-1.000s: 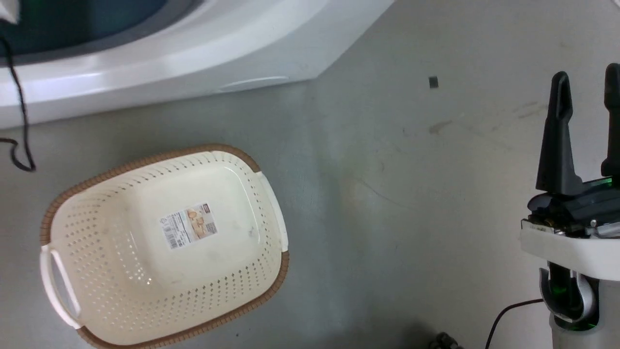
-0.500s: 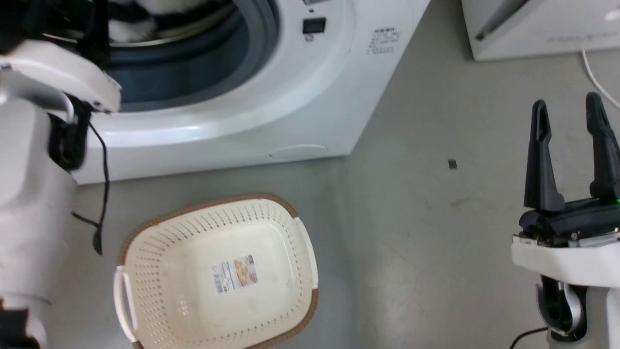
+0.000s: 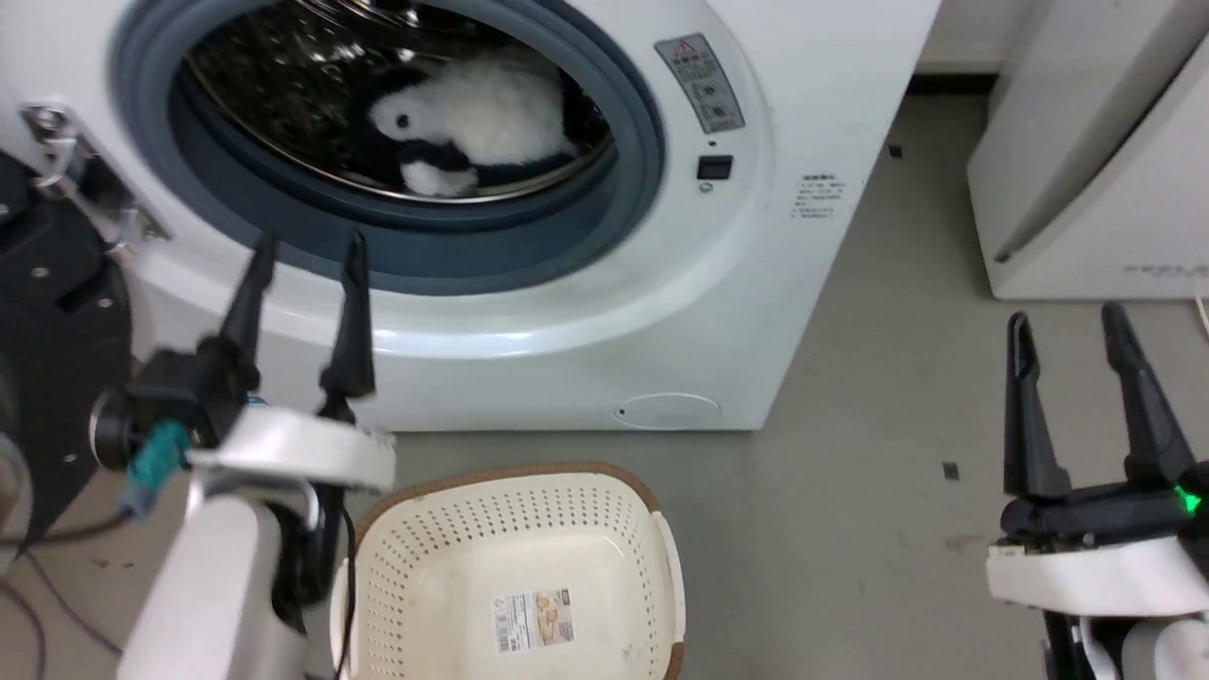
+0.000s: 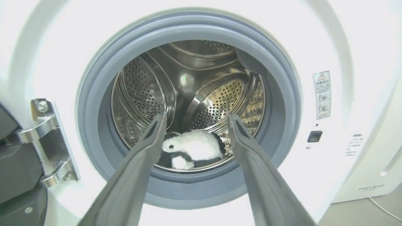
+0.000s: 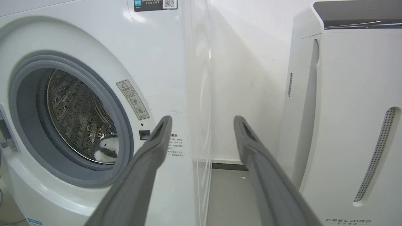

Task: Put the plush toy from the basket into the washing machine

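The washing machine [image 3: 586, 312] stands before me with its porthole open. A warning sticker [image 3: 701, 83] with a red triangle sits just right of the grey gasket [image 3: 645, 132], its print too fine to read. To the right stands a white appliance [image 5: 345, 125] lettered "FEELBIRD" low on its front.

On the floor [image 3: 850, 425] just before the washer sits the basket [image 3: 453, 548], a paper label [image 3: 535, 619] on its bare bottom, with text too small to read.

My left gripper [image 3: 310, 244] is raised before the porthole's lower rim, aimed into the drum [image 4: 220, 103], fingers spread apart and gripping nothing. My right gripper [image 3: 1065, 318] is held out over the floor, aimed between washer and appliance, fingers also apart.

The plush toy [image 3: 472, 132] lies on the drum's floor, its long axis across the opening, head to my left and white belly outward.
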